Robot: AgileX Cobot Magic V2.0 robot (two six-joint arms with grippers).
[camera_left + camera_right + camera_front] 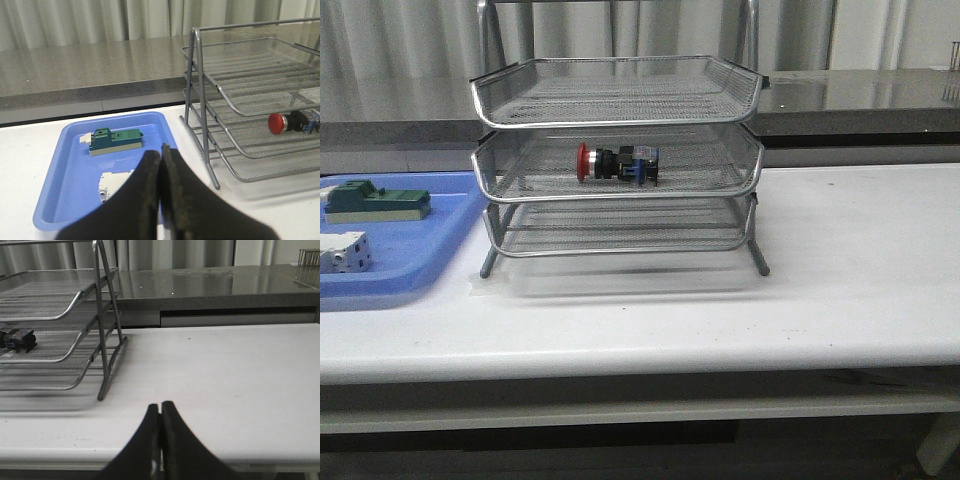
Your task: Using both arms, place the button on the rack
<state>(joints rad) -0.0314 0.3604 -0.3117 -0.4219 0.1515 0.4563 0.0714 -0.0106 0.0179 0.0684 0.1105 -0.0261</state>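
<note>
Inspector A: Button (pixel 617 163) location confirmed. It lies on its side in the middle tier of the rack (pixel 620 130), centre of the front frame, red head pointing to frame left and blue rear block to frame right.

Inspector B: Agreed. The left wrist frame shows the same button (pixel 287 122) at the right edge, red head facing the camera, resting on the middle mesh shelf. In the right wrist frame only its dark rear part (pixel 17 339) shows at the far left, on that same tier.

Inspector A: Rack position?

Inspector B: Standing upright on the white worktop (pixel 840 260), upper centre of the front frame. The top and bottom tiers carry nothing that I can see.

Inspector A: Pincer states?

Inspector B: Left pincer (pixel 160 165) has its fingers pressed together, nothing between them; it sits at bottom centre of its frame, above the blue tray (pixel 75 200). Right pincer (pixel 160 415) is likewise closed and holds nothing, bottom centre of its frame, over bare worktop and well apart from the rack.

Inspector A: Other items?

Inspector B: The blue tray at frame left of the front view holds a green block (pixel 375 200) and a white box (pixel 345 252), apart from each other.
</note>
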